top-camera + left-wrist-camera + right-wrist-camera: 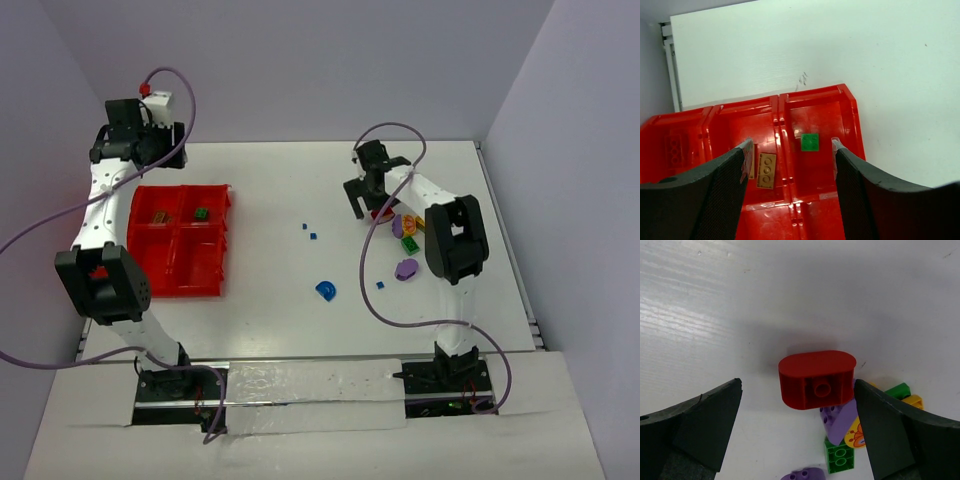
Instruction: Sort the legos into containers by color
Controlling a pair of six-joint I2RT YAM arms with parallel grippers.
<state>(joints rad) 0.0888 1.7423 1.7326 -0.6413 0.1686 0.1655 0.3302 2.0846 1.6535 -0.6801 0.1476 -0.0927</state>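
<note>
The left gripper (791,146) hangs over the red containers (195,268), its fingers partly spread and empty. The containers' far row holds a tan studded plate (766,170) and, right of it, a green lego (810,142). Right of the containers, open bench (270,180) carries a blue arch (325,291). Farther right, the right gripper (797,386) has its fingers gaping wide astride a red oval lego (817,362), gripping nothing, beside a purple lego (834,419).
</note>
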